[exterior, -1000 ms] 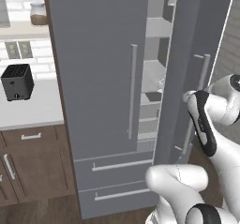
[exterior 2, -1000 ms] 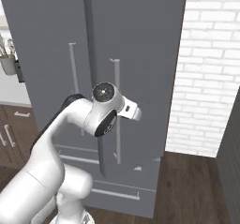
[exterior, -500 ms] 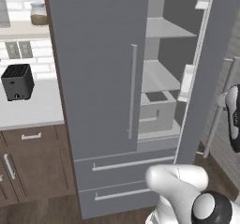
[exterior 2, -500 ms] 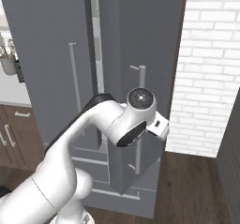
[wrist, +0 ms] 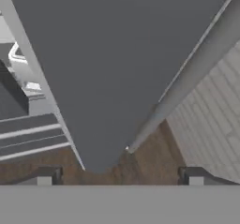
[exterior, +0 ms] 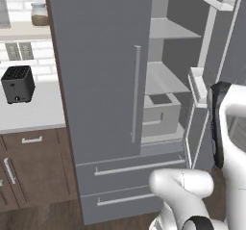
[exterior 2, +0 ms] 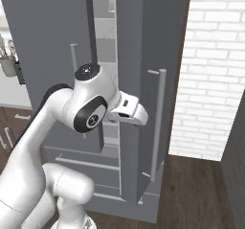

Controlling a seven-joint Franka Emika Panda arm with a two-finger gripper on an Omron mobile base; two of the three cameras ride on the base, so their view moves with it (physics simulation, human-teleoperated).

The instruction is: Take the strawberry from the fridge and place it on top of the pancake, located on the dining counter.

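Note:
The fridge [exterior: 96, 80] stands with its left door closed and its right door [exterior: 216, 56] swung wide open, baring pale shelves [exterior: 163, 77] and a grey bin [exterior: 161, 113]. The strawberry is hidden, and the pancake and the dining counter are out of view. In the right base view my gripper [exterior 2: 138, 115] hovers just left of the open door's long bar handle [exterior 2: 157, 122]. From the hand view my gripper [wrist: 118, 176] is open, its fingertips [wrist: 44, 175] wide apart with nothing between them, facing the grey door face [wrist: 117, 54] and its handle [wrist: 197, 68].
A black toaster [exterior: 18, 83] sits on the white worktop [exterior: 38, 113] left of the fridge, above dark brown cabinets [exterior: 29, 171]. Two fridge drawers [exterior: 129, 176] lie below the doors. A white brick wall [exterior 2: 215, 70] and wooden floor [exterior 2: 191, 189] lie to the right.
The right fridge door has swung much further open. My gripper has let go of the bar handle and spread its fingers, and the handle is now to its right.

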